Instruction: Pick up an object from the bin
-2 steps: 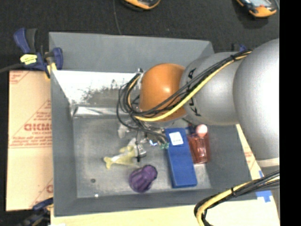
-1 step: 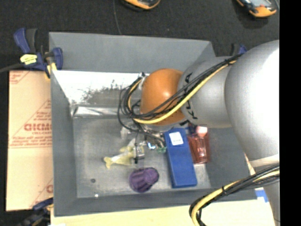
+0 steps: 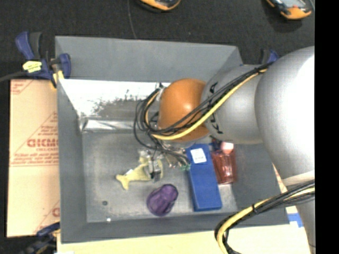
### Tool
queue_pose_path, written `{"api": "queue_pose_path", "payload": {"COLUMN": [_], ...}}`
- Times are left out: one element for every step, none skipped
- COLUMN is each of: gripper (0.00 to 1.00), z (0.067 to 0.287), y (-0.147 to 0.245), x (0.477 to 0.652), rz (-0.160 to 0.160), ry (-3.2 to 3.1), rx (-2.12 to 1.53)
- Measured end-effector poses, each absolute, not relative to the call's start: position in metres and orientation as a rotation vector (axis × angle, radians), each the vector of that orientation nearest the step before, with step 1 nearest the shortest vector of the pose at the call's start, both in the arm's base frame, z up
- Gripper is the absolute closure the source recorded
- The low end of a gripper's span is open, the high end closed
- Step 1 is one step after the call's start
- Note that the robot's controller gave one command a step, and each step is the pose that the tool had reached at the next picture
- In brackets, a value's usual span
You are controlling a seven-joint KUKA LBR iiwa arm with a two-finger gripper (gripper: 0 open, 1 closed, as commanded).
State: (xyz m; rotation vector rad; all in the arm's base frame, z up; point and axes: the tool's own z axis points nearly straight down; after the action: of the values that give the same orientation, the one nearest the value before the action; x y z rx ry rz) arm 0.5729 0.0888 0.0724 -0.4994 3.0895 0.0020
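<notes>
Bin (image 3: 95,194) centre: gripper (image 3: 154,169) low, at the right end of a pale yellow, fish-shaped toy (image 3: 131,177). Whether it is apart or clamped is unclear. Purple lump (image 3: 162,199) near.

No legible text; white label (image 3: 197,155) on blue box (image 3: 204,187) unreadable.

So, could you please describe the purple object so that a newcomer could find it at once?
Look in the grey metal bin, low on its floor in the camera view, just left of the long blue box. The purple object lies there: a rounded, lumpy blob, the only purple thing, darker than the pale yellow figure above-left.
</notes>
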Motion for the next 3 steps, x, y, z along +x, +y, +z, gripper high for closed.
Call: {"api": "queue_pose_path", "payload": {"gripper": [1.0,1.0,1.0], "z": [0.072,0.078,0.106], "y": [0.089,0.089,0.088], "x": [0.573,0.572,0.57], "rz": [0.002,0.003,0.002], "ry": [3.09,3.09,3.101], "rx": [-0.499,-0.496,-0.495]}}
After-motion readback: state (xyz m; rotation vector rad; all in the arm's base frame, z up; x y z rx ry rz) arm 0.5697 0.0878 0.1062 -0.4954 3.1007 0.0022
